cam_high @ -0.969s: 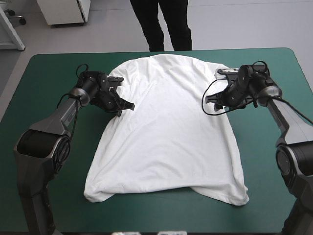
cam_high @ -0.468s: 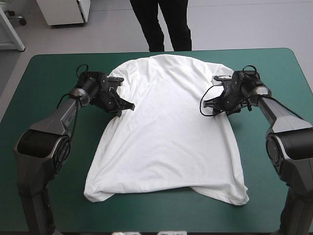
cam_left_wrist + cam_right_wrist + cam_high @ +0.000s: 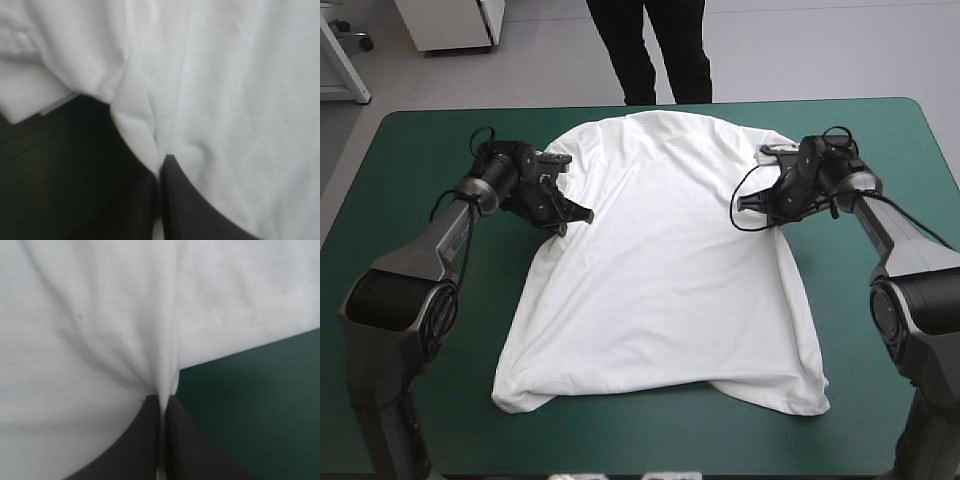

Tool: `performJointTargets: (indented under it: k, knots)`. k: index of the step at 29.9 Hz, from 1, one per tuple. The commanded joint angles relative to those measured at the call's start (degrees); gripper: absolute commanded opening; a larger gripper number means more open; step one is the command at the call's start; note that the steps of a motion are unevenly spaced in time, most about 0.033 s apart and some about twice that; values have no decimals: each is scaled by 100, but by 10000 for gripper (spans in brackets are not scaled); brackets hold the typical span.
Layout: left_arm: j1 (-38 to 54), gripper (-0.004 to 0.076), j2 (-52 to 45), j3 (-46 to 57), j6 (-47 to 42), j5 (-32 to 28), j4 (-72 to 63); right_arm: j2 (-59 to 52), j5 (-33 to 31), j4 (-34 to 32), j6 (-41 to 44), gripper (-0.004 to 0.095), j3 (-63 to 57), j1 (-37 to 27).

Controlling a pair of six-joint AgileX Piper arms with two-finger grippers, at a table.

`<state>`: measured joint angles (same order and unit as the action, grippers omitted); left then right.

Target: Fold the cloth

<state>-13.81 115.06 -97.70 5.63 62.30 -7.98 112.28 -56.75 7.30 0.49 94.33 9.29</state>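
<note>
The right pincer (image 3: 162, 402) has its two black fingers (image 3: 135, 440) drawn almost together into one pointed arch, with a thin fold of the white T-shirt (image 3: 100, 315) pinched between their tips. From the pinch, soft creases fan out across the fabric ahead of the pincer. The shirt fills most of the view, covering everything ahead and to one side of the fingers. On the other side, just beside the pincer, the shirt ends in a straight edge running slantwise, and past it lies the bare teal-green cover of the table (image 3: 250, 405).
</note>
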Motion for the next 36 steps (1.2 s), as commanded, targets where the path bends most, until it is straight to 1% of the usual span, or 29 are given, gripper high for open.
performJointTargets:
  k: [1,10,17,21,25,31,34,36]
  knots:
    - [-31,-9,-831,-421,26,87,102,-743,0,47,-122,-17,590,-2]
    - [-31,-9,-1664,-1453,26,181,330,-1606,-338,59,-162,-17,1939,-2]
    - [-31,-9,-2130,-2630,15,159,481,-2147,-347,59,-259,-17,2796,-2]
    - [-31,-9,-2387,-3157,-28,19,481,-2393,-337,68,-273,-17,3104,-2]
    - [-31,-9,-2558,-3395,-28,-69,481,-2549,-284,68,-287,-17,3166,-2]
    - [-31,-9,-2580,-3416,-28,-104,481,-2588,-233,68,-309,-17,3166,-2]
    - [-31,-9,-2487,-3416,-28,-261,493,-2498,-12,25,-336,-17,3154,-2]
    - [-31,-9,-2344,-3416,-28,-566,639,-2375,301,-35,-503,-17,3154,-2]
